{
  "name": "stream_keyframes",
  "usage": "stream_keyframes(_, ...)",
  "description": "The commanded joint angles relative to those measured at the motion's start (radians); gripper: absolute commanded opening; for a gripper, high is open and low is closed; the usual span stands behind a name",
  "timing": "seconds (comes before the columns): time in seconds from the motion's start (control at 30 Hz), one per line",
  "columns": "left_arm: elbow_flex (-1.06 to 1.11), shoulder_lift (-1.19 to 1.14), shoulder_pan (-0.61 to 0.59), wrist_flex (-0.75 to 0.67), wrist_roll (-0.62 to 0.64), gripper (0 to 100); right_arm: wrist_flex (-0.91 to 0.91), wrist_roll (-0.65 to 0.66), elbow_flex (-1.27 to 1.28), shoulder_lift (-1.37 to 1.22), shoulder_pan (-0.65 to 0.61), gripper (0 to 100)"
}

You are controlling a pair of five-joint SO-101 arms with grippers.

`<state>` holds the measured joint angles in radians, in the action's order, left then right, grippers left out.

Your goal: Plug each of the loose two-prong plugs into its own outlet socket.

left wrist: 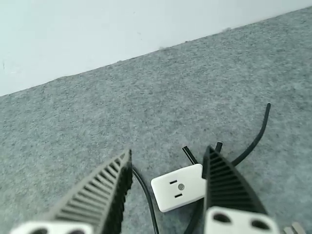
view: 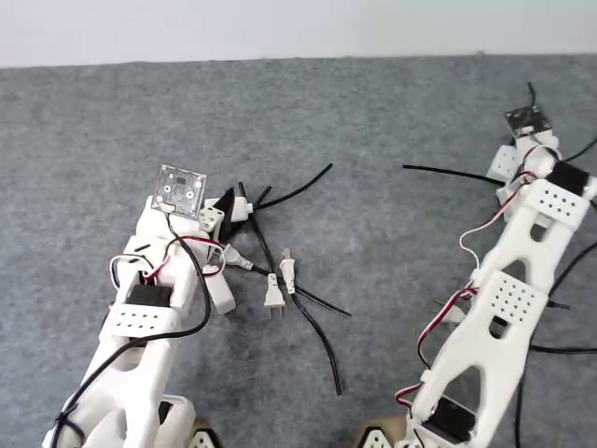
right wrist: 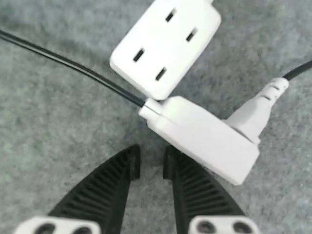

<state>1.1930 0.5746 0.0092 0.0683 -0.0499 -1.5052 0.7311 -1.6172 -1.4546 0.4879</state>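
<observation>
Two loose white two-prong plugs (view: 272, 295) (view: 287, 270) with black cords lie side by side on the grey carpet, just right of the left arm. My left gripper (left wrist: 169, 152) is open and hovers over a small white outlet socket (left wrist: 178, 188), which lies between its fingers without being touched. This gripper (view: 220, 213) and socket (view: 211, 217) are at the centre left of the high view. My right gripper (right wrist: 151, 157) is partly open and empty, just short of a white double outlet block (right wrist: 165, 46) and a second white block (right wrist: 202, 139) with a white plug (right wrist: 258, 112) in it.
Black cords (view: 322, 341) trail across the carpet between the arms, and one cord (view: 443, 172) runs toward the right arm (view: 508, 289). A pale wall borders the far edge of the carpet (view: 373, 121).
</observation>
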Motion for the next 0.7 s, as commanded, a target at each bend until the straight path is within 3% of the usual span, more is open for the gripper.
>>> stream_keyframes(0.0,-0.051,0.000,0.008,-0.026,-0.017,23,-0.027,0.020,-0.032,0.002,0.033,10.7)
stream_keyframes(0.33,-0.051,0.000,0.009,-0.026,-0.017,23,-0.300,0.017,-0.063,0.035,-0.059,10.9)
stream_keyframes(0.47,-0.051,0.000,0.009,-0.026,-0.017,23,-0.297,-0.069,-0.060,0.094,-0.058,10.9)
stream_keyframes(0.67,-0.051,0.000,0.009,-0.026,-0.017,23,-0.298,-0.080,-0.037,0.160,-0.053,10.6)
